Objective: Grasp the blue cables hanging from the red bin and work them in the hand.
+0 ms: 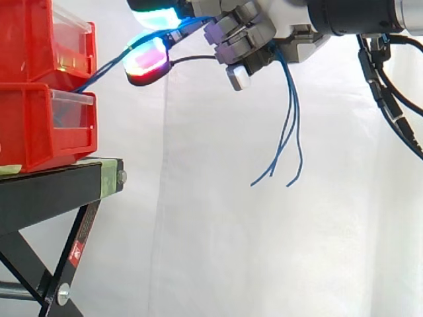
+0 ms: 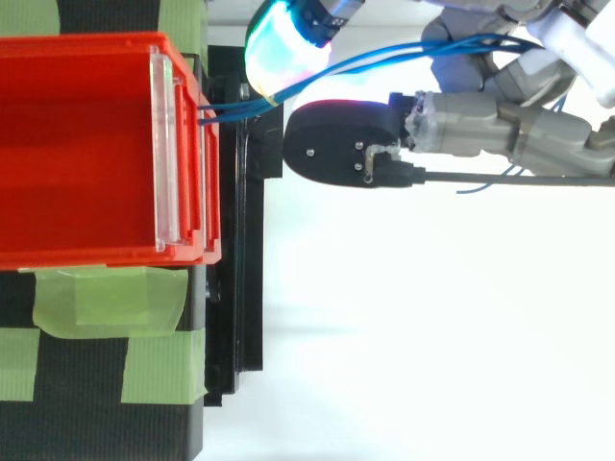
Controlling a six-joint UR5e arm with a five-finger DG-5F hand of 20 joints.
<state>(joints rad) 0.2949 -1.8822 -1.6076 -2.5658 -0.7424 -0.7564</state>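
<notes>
While thin blue cables (image 1: 291,109) are clasped by curled fingers of grey robot hand (image 1: 244,33), strands drawn taut from red plastic bin (image 1: 33,125), loose ends hung below.

Bright, even light washes the white curtain (image 1: 218,251) nearly flat, so the blue cables (image 1: 289,86) stand dark against it. From above, the ground (image 2: 432,336) right of the black stand (image 2: 231,288) glares pure white, and the fingertips (image 2: 279,48) of the hand (image 2: 500,125) bloom pale.

Side view level, close; top view straight down; both share red bin (image 1: 33,125) front.
</notes>
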